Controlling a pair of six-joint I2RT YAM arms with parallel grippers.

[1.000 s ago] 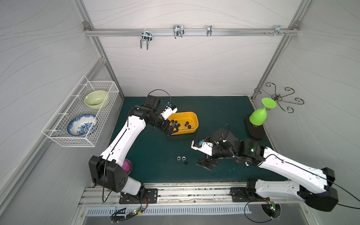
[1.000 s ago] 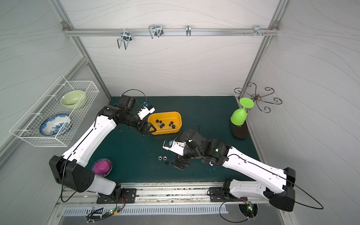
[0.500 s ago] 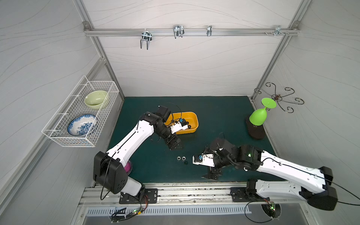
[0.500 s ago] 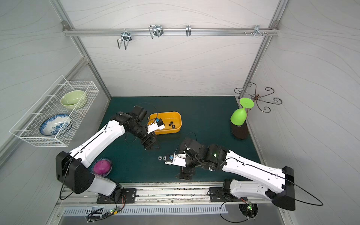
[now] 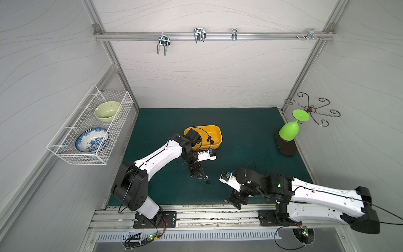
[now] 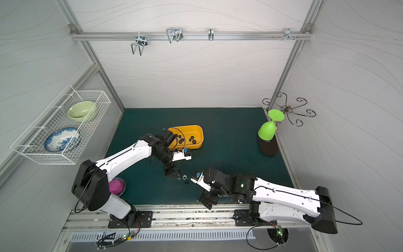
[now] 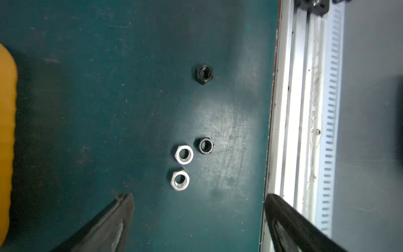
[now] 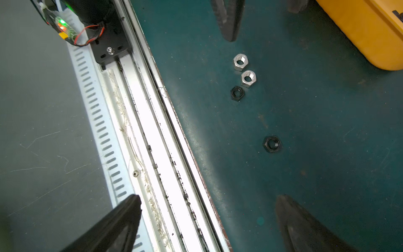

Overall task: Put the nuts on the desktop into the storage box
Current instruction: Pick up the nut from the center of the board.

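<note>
1. The left hand (image 7: 199, 197) is standing wide open and gripping nothing. In the left wrist view its two black fingers (image 7: 113, 220) are framing bare counter (image 7: 87, 87).
2. In both top views the left hand (image 5: 198, 175) is pointing down over the counter, near the middle of the front edge. Whether its tips are touching the surface cannot be told.
3. Four loose nuts are lying flat on the counter just ahead of those tips:
   - The near silver nut (image 7: 180, 180) is lying closest to the hand.
   - The far silver nut (image 7: 184, 154) is lying just beside it.
   - The paired black nut (image 7: 206, 145) is sitting just beside the far silver nut, on the side toward the front edge.
   - The lone black nut (image 7: 204, 73) is lying well apart from the other three.
4. The right hand (image 8: 206, 199) is also standing wide open and carrying nothing. One finger is hanging over the front rail (image 8: 152, 131) and the other over the counter, so it is straddling the front edge right of the middle.
5. The right wrist view is showing the same four nuts, with the lone black nut (image 8: 271, 144) nearest this hand.
6. The storage box (image 5: 216, 131) is sitting left of the counter's centre, well apart from the loose nuts. Several boxed black nuts (image 6: 192, 139) are lying inside it, and the left arm is covering part of its rim.
7. A green goblet (image 5: 289, 131) is standing upside down near the right edge.
8. A purple bowl (image 6: 116, 185) is sitting at the front left corner.
</note>
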